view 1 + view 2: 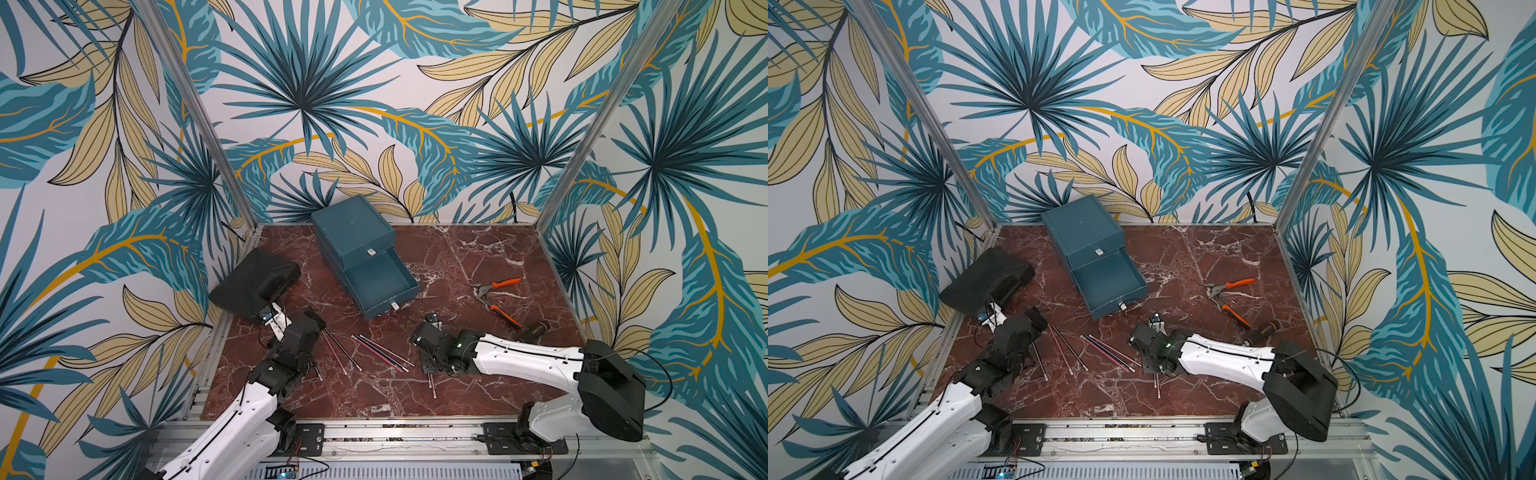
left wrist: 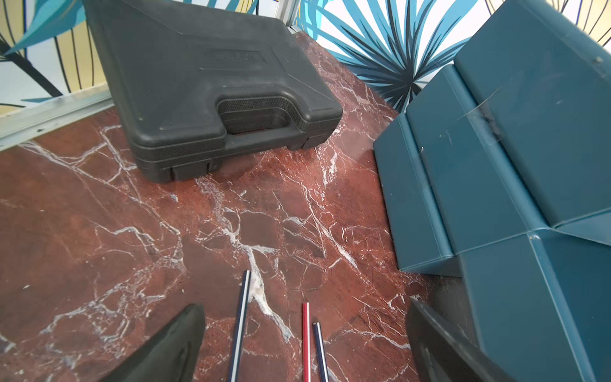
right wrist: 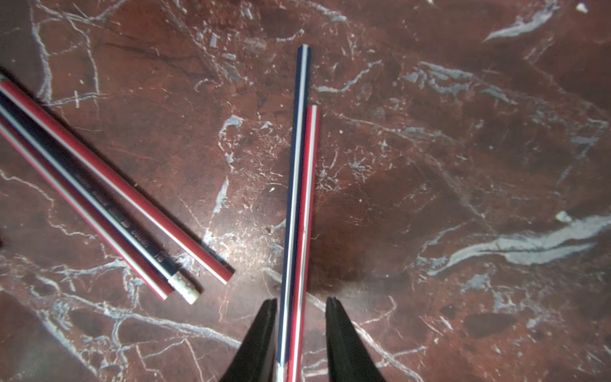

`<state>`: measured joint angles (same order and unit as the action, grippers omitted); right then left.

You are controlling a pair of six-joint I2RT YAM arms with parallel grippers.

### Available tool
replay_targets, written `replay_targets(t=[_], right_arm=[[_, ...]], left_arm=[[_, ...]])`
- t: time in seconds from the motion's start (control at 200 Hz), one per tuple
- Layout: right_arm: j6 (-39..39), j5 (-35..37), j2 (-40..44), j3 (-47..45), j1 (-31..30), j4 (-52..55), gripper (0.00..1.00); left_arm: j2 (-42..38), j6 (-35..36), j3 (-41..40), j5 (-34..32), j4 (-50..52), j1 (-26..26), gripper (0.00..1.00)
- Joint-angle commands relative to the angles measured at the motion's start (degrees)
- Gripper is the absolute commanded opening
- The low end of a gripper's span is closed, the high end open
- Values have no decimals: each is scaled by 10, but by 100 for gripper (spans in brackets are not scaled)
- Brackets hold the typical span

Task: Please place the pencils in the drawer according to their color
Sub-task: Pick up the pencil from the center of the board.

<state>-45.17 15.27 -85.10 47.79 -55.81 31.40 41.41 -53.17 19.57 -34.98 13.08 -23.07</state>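
Grasping step: right gripper [image 3: 302,299] has jaws narrowly apart, unclamped, around a dark pencil [image 3: 299,165] and a red pencil [image 3: 310,185] (two colours) — next needs one singled out. Left gripper [image 2: 305,304] gapes wide, the drawer [image 2: 496,148] near its jaws.

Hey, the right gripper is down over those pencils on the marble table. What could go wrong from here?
1. The right gripper straddles two side-by-side pencils, a dark blue striped pencil and a red striped pencil; closing could lift both and mix the colours.
2. The open left gripper hangs close beside the dark teal chest of drawers; one finger might nudge it.
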Motion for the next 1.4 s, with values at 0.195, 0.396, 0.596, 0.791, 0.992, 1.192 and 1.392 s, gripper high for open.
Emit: replay_targets(t=[0.195, 0.396, 0.596, 0.791, 0.992, 1.192, 1.392], right_arm=[[-21, 36, -40, 24, -2, 23, 27], [-20, 34, -63, 32, -2, 22, 23], [-25, 38, -70, 28, -2, 22, 17], [-27, 41, -70, 22, -1, 20, 16], [-30, 32, -83, 16, 0, 7, 16], [-33, 24, -88, 6, 5, -8, 16], [-30, 2, -91, -9, 23, -28, 16]], left_arm=[[-30, 18, -20, -18, -6, 2, 100], [-29, 21, -21, -21, -6, 1, 100], [-30, 21, -21, -23, -5, 2, 100], [-30, 22, -23, -22, -7, 2, 100], [-30, 23, -23, -24, -6, 1, 100], [-30, 23, -23, -25, -7, 2, 100], [-28, 27, -23, -27, -12, 2, 100]])
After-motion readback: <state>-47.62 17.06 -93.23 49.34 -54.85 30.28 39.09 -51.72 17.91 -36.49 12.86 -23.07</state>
